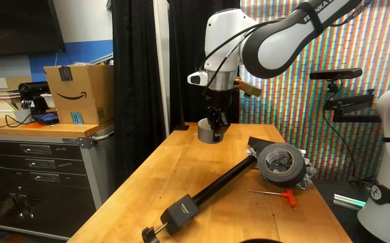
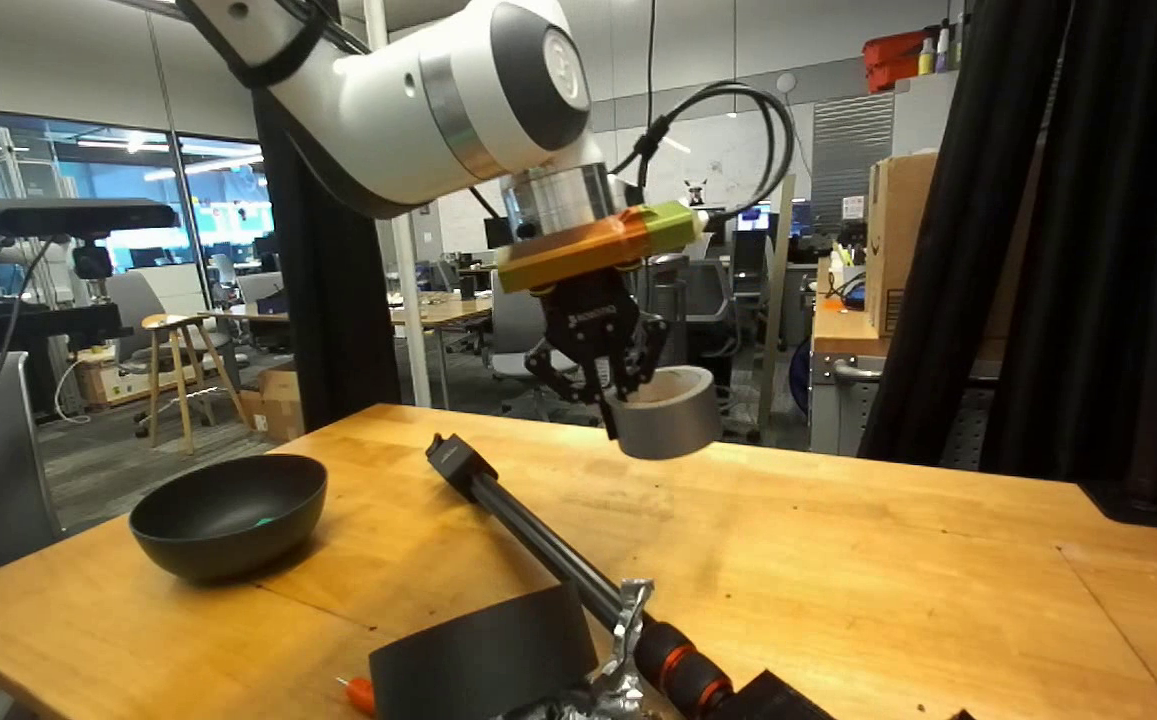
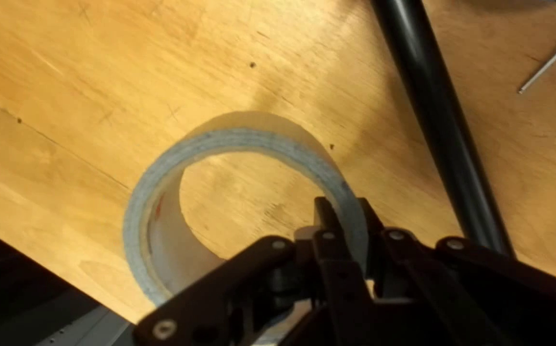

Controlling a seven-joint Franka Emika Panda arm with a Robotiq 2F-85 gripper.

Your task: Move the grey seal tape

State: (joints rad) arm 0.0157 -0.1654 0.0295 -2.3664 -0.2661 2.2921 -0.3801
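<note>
The grey seal tape is a short matte grey ring. It shows in both exterior views (image 1: 205, 135) (image 2: 676, 425) and large in the wrist view (image 3: 239, 138). My gripper (image 3: 347, 221) is shut on one side of the ring's wall, with one finger inside the hole and one outside. The gripper also shows in both exterior views (image 1: 217, 131) (image 2: 618, 402), pointing down. The tape hangs off to one side of the fingers and appears raised above the wooden table (image 2: 888, 560). The fingers hide part of the ring in the wrist view.
A long black bar with a clamp (image 1: 221, 182) lies across the table, also in the wrist view (image 3: 443, 125). A larger black tape roll (image 1: 282, 165) rests near its far end, beside an orange-handled tool (image 1: 289, 196). A black bowl (image 2: 228, 515) stands near a table edge.
</note>
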